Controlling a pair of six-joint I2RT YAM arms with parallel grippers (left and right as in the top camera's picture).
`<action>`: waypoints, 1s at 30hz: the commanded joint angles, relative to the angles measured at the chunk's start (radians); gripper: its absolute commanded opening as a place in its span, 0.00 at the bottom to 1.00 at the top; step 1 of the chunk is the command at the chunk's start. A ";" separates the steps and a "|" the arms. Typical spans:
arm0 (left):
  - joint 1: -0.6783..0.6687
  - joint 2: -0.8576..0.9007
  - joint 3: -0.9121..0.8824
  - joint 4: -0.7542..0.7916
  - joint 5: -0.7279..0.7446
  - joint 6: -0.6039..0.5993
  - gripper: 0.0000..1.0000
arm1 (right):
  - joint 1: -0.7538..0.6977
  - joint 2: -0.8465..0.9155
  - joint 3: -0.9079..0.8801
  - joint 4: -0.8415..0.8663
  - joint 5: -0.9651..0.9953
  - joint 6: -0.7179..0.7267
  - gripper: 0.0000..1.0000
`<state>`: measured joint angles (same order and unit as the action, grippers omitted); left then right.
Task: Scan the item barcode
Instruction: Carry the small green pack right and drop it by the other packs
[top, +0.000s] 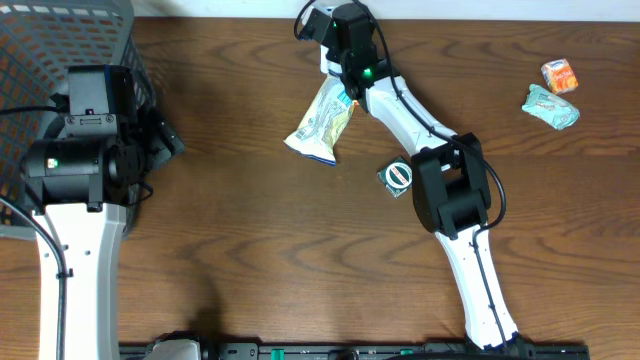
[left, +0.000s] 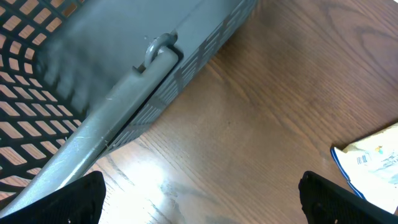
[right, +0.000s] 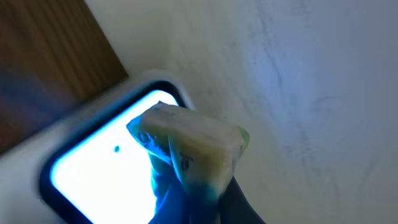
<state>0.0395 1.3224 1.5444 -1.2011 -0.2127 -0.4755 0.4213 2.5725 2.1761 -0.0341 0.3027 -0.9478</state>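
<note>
My right gripper (top: 346, 88) reaches to the table's far edge and is shut on a small pale packet (top: 322, 125). In the right wrist view the small packet stands just in front of the scanner's glowing blue-white window (right: 102, 162), between my gripper's (right: 200, 199) dark fingers. From overhead the white scanner (top: 326, 62) is mostly hidden under the arm. My left gripper (left: 201, 194) hangs open over bare wood beside the basket, holding nothing. The big loose snack packet's barcode corner (left: 373, 163) shows at the right of the left wrist view.
A grey mesh basket (top: 60, 40) fills the far left corner, its rim (left: 118, 106) close to my left gripper (top: 163, 138). A round green-and-white item (top: 397, 177) lies beside the right arm. An orange packet (top: 560, 75) and a teal packet (top: 551, 107) lie at the far right.
</note>
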 joint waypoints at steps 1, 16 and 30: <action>0.008 0.004 -0.003 -0.003 -0.013 -0.016 0.98 | 0.002 -0.008 0.003 0.023 0.040 -0.030 0.01; 0.008 0.004 -0.003 -0.003 -0.013 -0.016 0.98 | -0.163 -0.217 0.032 -0.262 0.116 0.398 0.01; 0.008 0.004 -0.003 -0.003 -0.013 -0.016 0.98 | -0.558 -0.229 -0.015 -0.748 0.117 0.502 0.25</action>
<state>0.0395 1.3224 1.5444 -1.2011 -0.2127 -0.4755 -0.1020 2.3486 2.1773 -0.7689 0.4179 -0.5095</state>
